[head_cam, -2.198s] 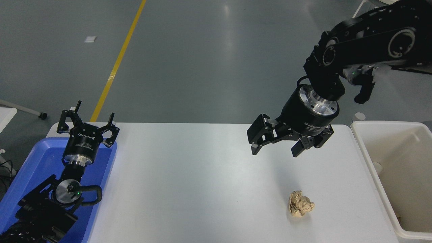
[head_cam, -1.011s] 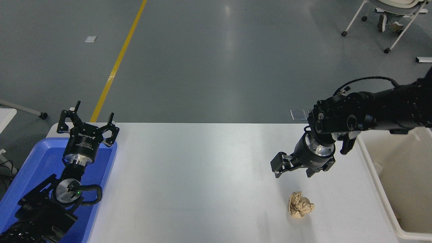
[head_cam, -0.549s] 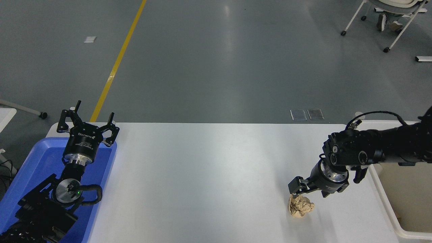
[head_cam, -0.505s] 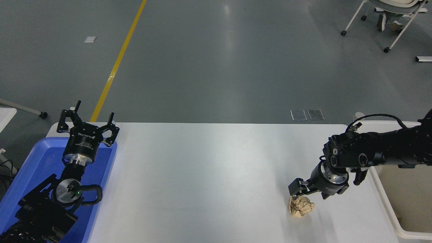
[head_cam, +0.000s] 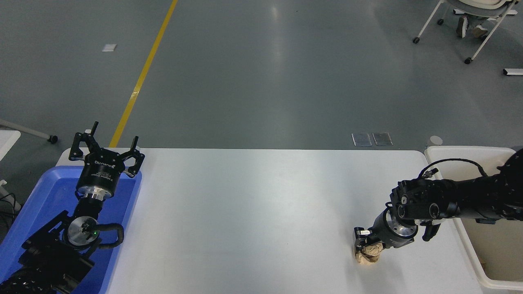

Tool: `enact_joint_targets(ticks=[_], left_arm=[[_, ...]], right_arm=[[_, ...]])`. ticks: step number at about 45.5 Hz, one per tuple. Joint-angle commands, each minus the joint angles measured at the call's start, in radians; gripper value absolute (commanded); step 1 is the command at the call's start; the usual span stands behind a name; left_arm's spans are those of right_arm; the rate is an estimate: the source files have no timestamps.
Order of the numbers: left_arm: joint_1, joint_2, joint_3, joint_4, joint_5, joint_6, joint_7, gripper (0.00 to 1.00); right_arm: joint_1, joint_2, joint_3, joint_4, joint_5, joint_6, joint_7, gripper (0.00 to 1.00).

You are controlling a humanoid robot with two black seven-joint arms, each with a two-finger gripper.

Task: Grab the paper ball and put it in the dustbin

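The tan paper ball (head_cam: 368, 257) lies on the white table (head_cam: 245, 212) near its front right. My right gripper (head_cam: 369, 247) points down onto it, and its fingers are closed in around the ball's top, hiding most of it. Only the ball's lower part shows below the fingers. The cream-white dustbin (head_cam: 470, 150) stands just past the table's right edge, and my right arm reaches in across its rim. My left gripper (head_cam: 108, 141) is open and empty, parked at the lower left.
A shallow blue tray (head_cam: 41, 196) lies under the parked left arm at the table's left edge. A wheeled chair (head_cam: 470, 24) stands on the floor at the far right. A yellow line (head_cam: 141, 77) runs along the floor.
My right gripper has come down from high above the table onto the paper ball, and its fingers have closed in on it. The ball looks squeezed. The left arm has not moved.
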Motion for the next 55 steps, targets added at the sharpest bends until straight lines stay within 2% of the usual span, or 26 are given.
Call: enact_joint_targets(ticks=[1, 7, 22, 33, 43, 55], left_arm=[[0.000, 0.000, 0.000, 0.000, 0.000, -0.001, 0.000, 1.00], [0.000, 0.000, 0.000, 0.000, 0.000, -0.001, 0.002, 1.00], [0.000, 0.000, 0.000, 0.000, 0.000, -0.001, 0.002, 1.00], [0.000, 0.000, 0.002, 0.000, 0.000, -0.001, 0.000, 1.00], [0.000, 0.000, 0.002, 0.000, 0.000, -0.001, 0.002, 1.00], [0.000, 0.000, 0.002, 0.000, 0.000, -0.001, 0.000, 1.00]], right_arm=[[0.043, -0.018, -0.007, 0.015, 0.018, -0.019, 0.000, 0.00], [0.197, -0.077, -0.039, 0.116, 0.029, -0.003, 0.000, 0.00], [0.776, -0.203, -0.221, 0.441, 0.095, 0.149, 0.003, 0.00], [1.198, -0.183, -0.352, 0.641, 0.188, 0.266, 0.006, 0.00], [1.298, -0.151, -0.373, 0.653, 0.214, 0.330, 0.008, 0.00], [1.298, -0.174, -0.418, 0.645, 0.193, 0.338, 0.008, 0.00]])
